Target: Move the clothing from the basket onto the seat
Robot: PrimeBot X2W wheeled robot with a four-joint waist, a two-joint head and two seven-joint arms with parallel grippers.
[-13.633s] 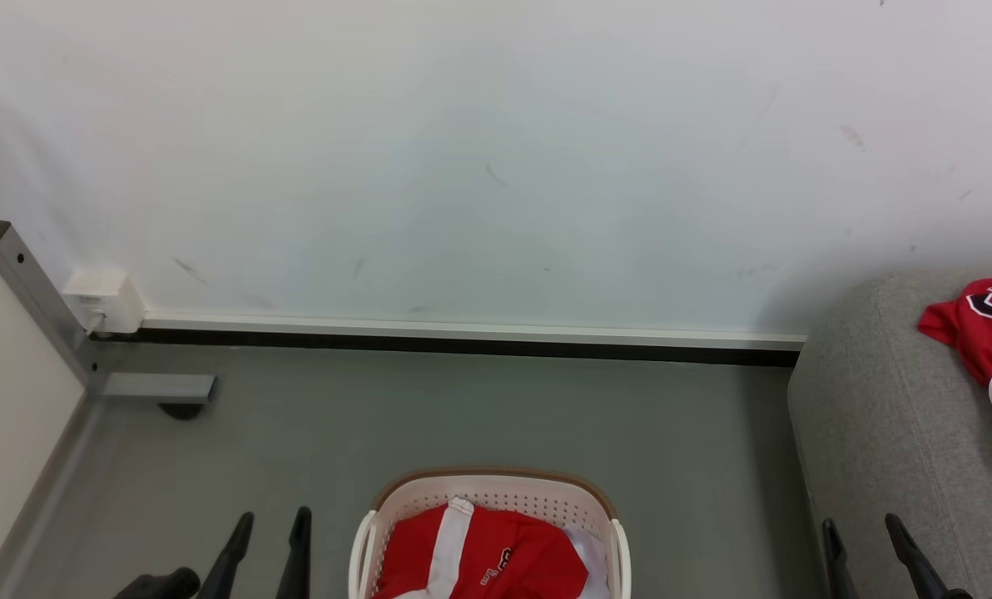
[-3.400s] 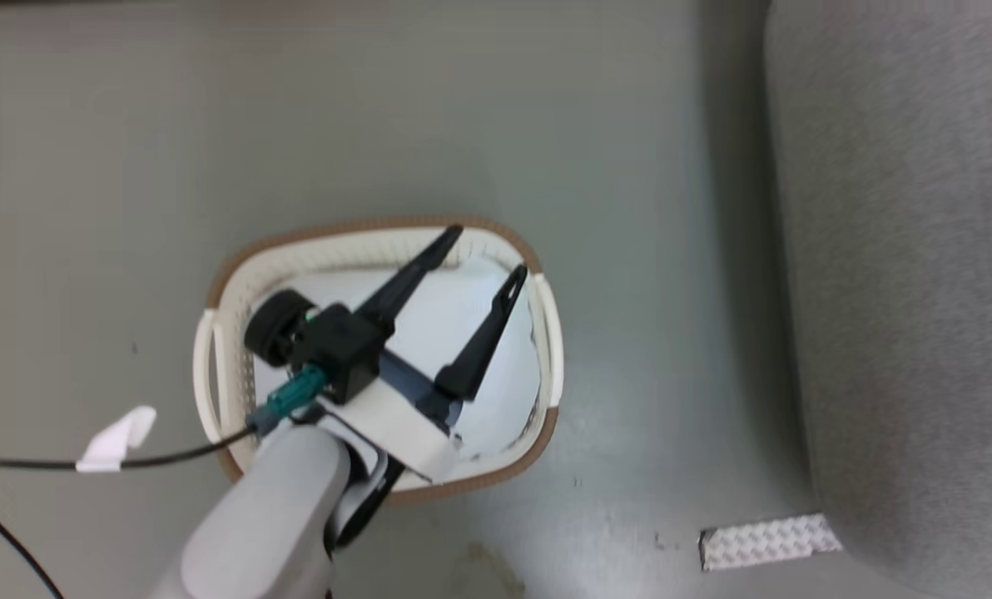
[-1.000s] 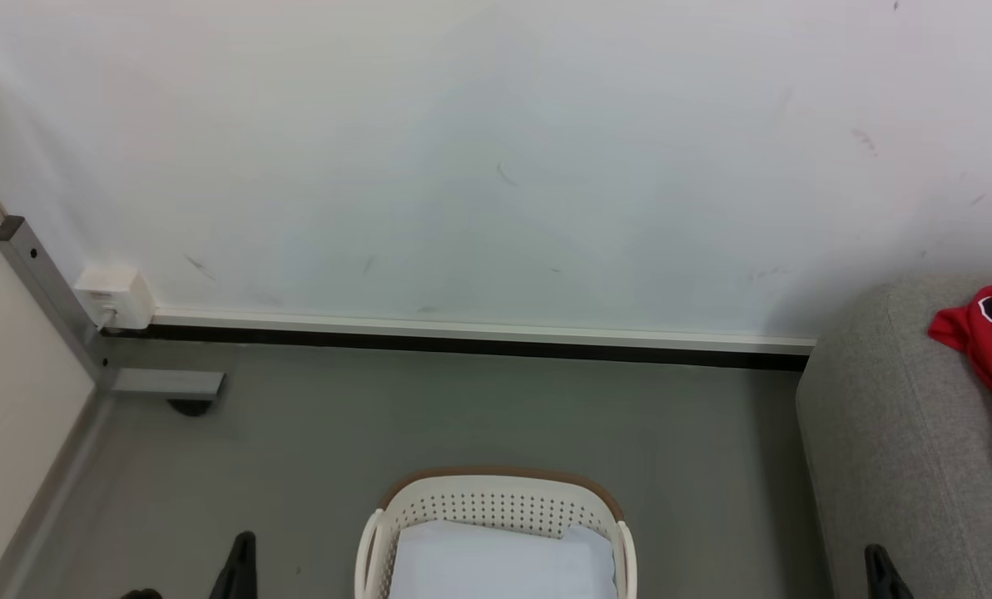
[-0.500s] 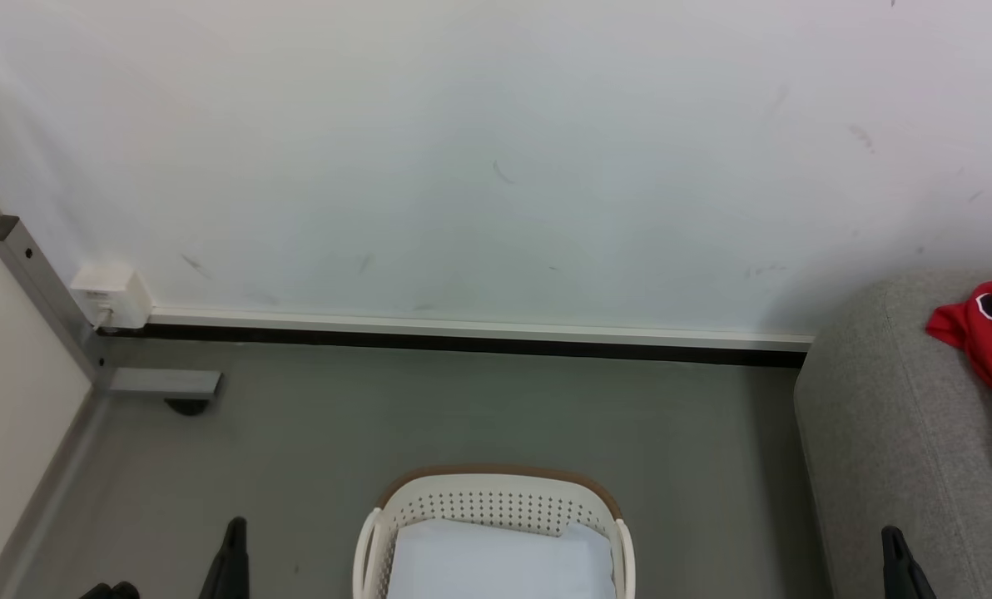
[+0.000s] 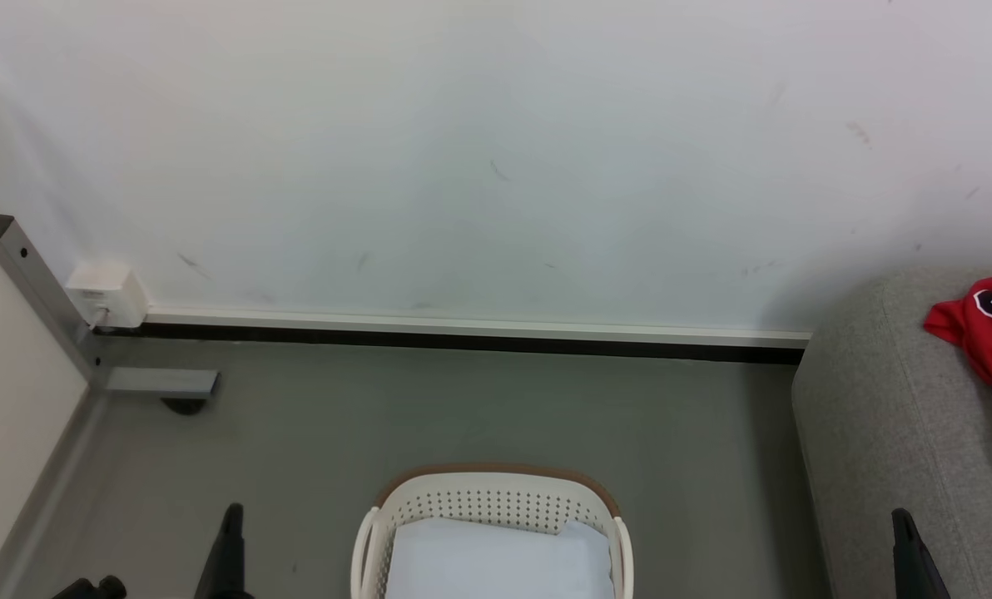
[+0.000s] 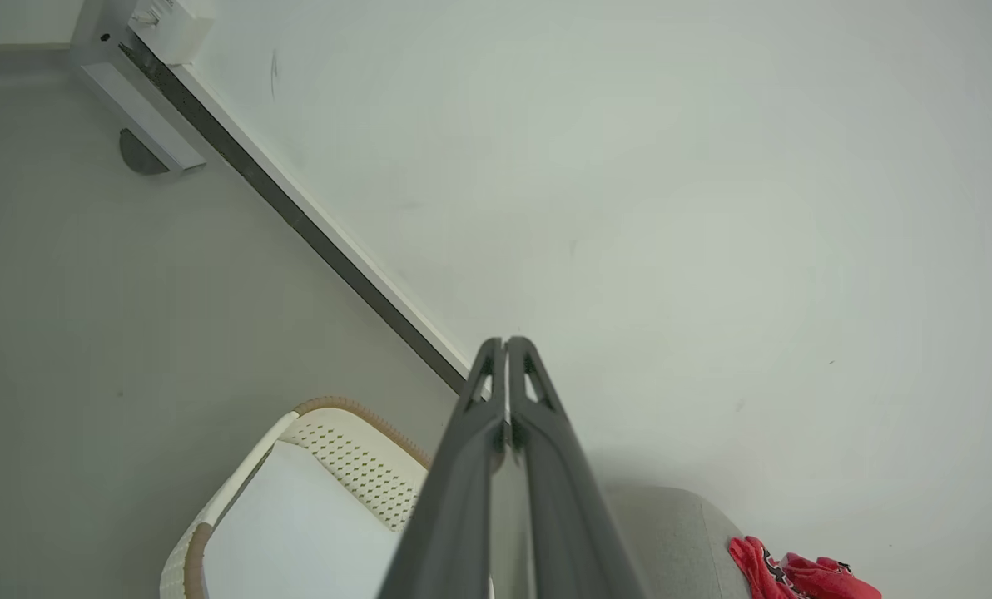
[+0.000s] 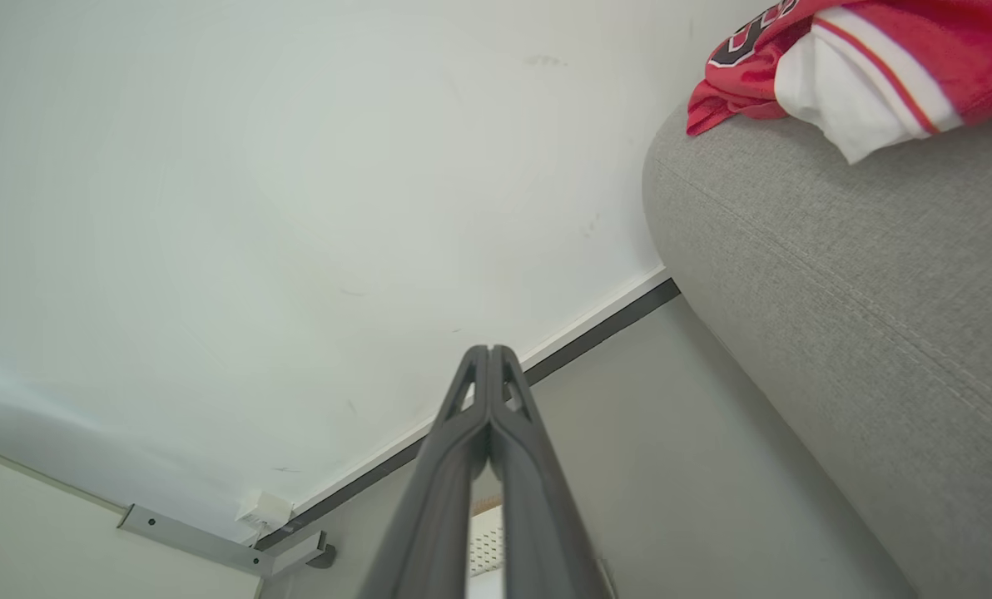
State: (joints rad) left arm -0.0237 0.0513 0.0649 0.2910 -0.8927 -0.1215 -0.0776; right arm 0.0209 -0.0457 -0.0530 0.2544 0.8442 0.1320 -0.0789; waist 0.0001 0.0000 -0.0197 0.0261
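Observation:
The cream basket (image 5: 496, 499) with its brown rim stands on the grey floor at the bottom middle of the head view, holding just a pale flat liner (image 5: 496, 557). Red and white clothing (image 5: 991, 333) lies on the grey seat (image 5: 887, 433) at the right edge. The clothing (image 7: 837, 58) and the seat (image 7: 845, 274) also appear in the right wrist view. My left gripper (image 6: 506, 343) is shut and empty, left of the basket (image 6: 338, 433). My right gripper (image 7: 489, 351) is shut and empty beside the seat. Dark fingertips (image 5: 231, 520) show low in the head view.
A white wall with a black baseboard (image 5: 463, 341) runs behind the basket. A metal frame leg with a foot (image 5: 159, 387) and a white wall box (image 5: 105, 295) sit at the back left. Grey floor (image 5: 463, 416) lies open between basket and wall.
Both grippers have kept about the same height over the last second and stayed shut. The basket and the clothing on the seat have not moved.

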